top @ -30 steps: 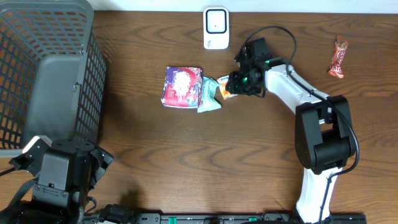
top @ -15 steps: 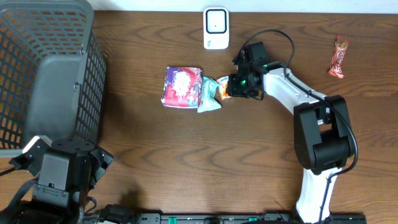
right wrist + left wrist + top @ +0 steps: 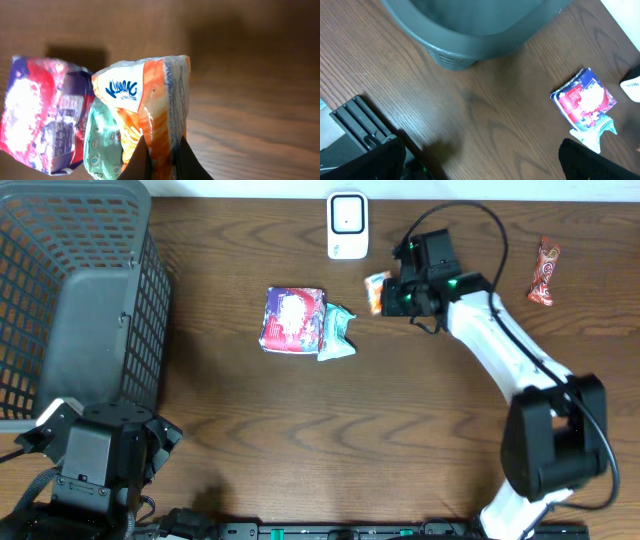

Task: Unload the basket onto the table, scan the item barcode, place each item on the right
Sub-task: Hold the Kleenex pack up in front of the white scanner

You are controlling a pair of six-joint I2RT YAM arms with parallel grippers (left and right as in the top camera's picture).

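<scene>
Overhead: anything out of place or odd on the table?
Nothing spilled or damaged. The red candy bar lies alone at the far right, apart from the purple packet and teal packet, which touch. The right gripper holds the orange packet, jaws pinching its edge.

A purple packet [image 3: 293, 319] and teal packet [image 3: 337, 333] lay left of the right pincer [image 3: 388, 293], a candy bar [image 3: 544, 271] right, a grey basket [image 3: 100, 330] far left.
</scene>
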